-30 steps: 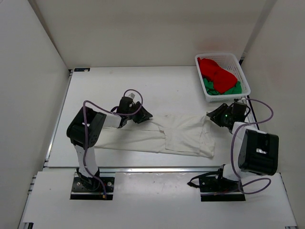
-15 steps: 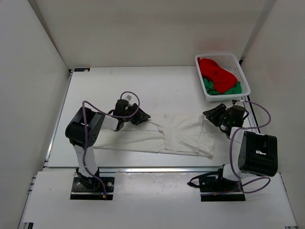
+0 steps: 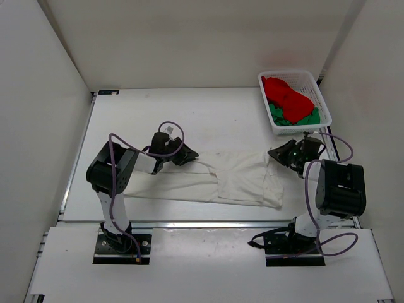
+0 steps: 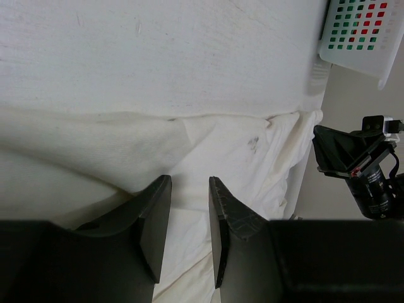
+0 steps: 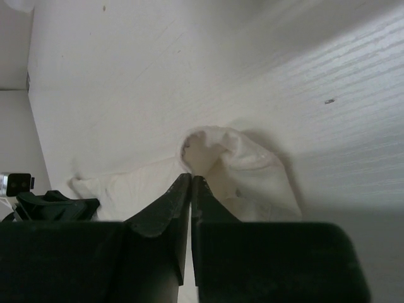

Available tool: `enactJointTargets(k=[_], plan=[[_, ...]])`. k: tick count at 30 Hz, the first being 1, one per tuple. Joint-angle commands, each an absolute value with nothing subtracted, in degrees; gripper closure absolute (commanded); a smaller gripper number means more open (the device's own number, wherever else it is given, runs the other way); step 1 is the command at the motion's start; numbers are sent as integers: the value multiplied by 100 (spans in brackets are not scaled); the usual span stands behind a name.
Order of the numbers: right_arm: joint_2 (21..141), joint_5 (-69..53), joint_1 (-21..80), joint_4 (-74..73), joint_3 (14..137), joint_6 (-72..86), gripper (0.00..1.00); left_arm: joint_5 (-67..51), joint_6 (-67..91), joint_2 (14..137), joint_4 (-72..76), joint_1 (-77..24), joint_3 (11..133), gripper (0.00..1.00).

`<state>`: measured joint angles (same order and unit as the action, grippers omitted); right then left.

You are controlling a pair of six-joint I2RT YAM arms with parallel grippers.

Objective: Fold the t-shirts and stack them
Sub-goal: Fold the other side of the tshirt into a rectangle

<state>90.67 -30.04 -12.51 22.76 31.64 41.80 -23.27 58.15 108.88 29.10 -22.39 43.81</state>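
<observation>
The white t-shirt (image 3: 240, 180) lies spread and wrinkled across the near part of the table. It also shows in the left wrist view (image 4: 252, 145) and the right wrist view (image 5: 252, 177). My left gripper (image 3: 191, 153) is low over the shirt's far left edge, jaws open, with cloth lying under the gap (image 4: 189, 183). My right gripper (image 3: 273, 154) is at the shirt's far right corner. Its jaws are shut (image 5: 190, 178) on a puckered fold of the white cloth. The red t-shirt (image 3: 287, 95) and the green t-shirt (image 3: 293, 117) lie bunched in the basket.
A white lattice basket (image 3: 324, 104) stands at the back right, just beyond my right gripper, and shows in the left wrist view (image 4: 360, 31). White walls close in the table at the left, back and right. A metal rail runs along the near edge.
My right arm's elbow has swung closer to the table and its gripper has edged slightly left at the shirt corner. My left gripper has barely moved. The shirt lies about as before.
</observation>
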Motion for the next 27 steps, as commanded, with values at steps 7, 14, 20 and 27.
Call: enactJointTargets(k=[7,14,20,27], plan=[[9448,-2645,-1599,2408,3419,4306,100,-2136,5757,10819,2672,-1987,4202,59],[9580,-2408,-1494,1706,3875,4202,90,-2127,5923,10846,2891,-1793,4061,58],[8669,-2236,-1355,1145,3955,4080,70,-2338,5942,10206,2910,-1933,4096,49],[7550,-1046,428,71,3850,3428,86,-1934,5222,8808,2050,-2373,4052,50]])
